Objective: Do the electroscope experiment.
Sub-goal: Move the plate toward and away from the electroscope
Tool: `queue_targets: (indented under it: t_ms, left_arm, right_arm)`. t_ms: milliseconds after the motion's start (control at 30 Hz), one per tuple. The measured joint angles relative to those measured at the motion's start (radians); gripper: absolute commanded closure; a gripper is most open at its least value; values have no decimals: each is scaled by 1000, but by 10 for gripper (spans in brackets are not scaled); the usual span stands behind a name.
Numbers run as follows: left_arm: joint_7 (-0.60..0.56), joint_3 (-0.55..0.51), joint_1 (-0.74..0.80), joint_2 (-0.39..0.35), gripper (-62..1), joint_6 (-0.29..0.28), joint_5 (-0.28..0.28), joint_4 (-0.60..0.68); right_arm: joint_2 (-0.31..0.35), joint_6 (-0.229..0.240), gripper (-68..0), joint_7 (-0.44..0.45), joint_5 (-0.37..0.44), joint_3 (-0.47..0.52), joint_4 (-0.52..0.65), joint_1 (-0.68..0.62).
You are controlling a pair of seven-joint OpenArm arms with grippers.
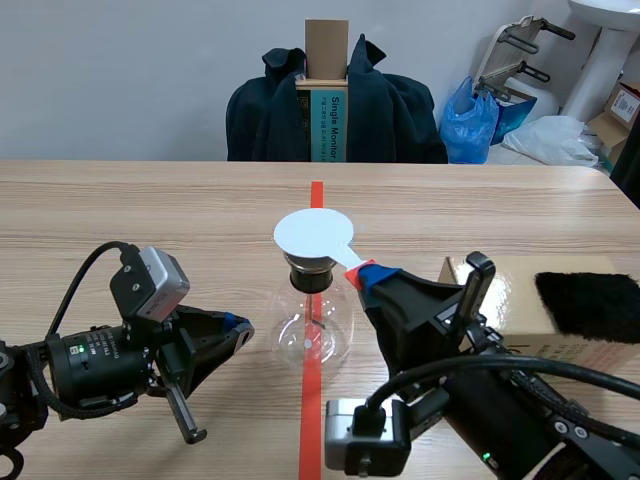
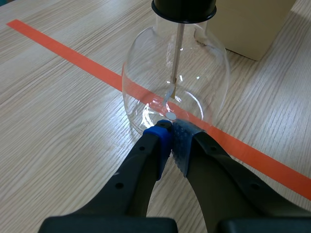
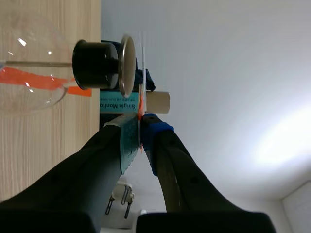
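Observation:
The electroscope, a clear glass flask (image 1: pixel 313 335) with a black stopper (image 1: pixel 310 270), stands on the red tape line. My right gripper (image 1: pixel 372 275) is shut on the orange-ended handle of a thin white disc paddle (image 1: pixel 313 235), which lies flat over the flask's top. In the right wrist view the paddle (image 3: pixel 142 73) is edge-on, just apart from the metal cap plate (image 3: pixel 127 65), with the right gripper (image 3: pixel 141 121) pinching its end. My left gripper (image 1: pixel 240 325) is shut on nothing, low at the flask's left. Its tips (image 2: pixel 170 133) are just short of the flask (image 2: pixel 175 73) near the base, and the inner rod and foil (image 2: pixel 170 94) hang inside.
A cardboard box (image 1: pixel 520 300) with a black fur cloth (image 1: pixel 590 305) on it lies right of the flask, close behind my right arm; its corner (image 2: pixel 248 24) shows past the flask. A chair with a dark jacket (image 1: pixel 335 110) stands beyond the table's far edge.

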Motion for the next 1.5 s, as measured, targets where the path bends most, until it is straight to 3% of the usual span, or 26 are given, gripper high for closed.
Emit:
queue_targets:
  t_ms: [300, 467, 633, 800, 1300, 1500]
  left_arm:
    - [0, 0, 0, 0, -17, 0, 0, 0]
    - [0, 0, 0, 0, -17, 0, 0, 0]
    - [0, 0, 0, 0, -17, 1, 0, 0]
    - [0, 0, 0, 0, -17, 2, 0, 0]
    - [0, 0, 0, 0, -17, 2, 0, 0]
    - [0, 0, 0, 0, -17, 2, 0, 0]
  right_arm:
    - [0, 0, -7, -214, 0, 0, 0, 0]
    - [0, 0, -7, -374, 4, 0, 0, 0]
    - [0, 0, -7, -467, 4, 0, 0, 0]
    - [0, 0, -7, -442, 4, 0, 0, 0]
    - [0, 0, -7, -50, 3, 0, 0, 0]
    - [0, -12, -7, 0, 3, 0, 0, 0]
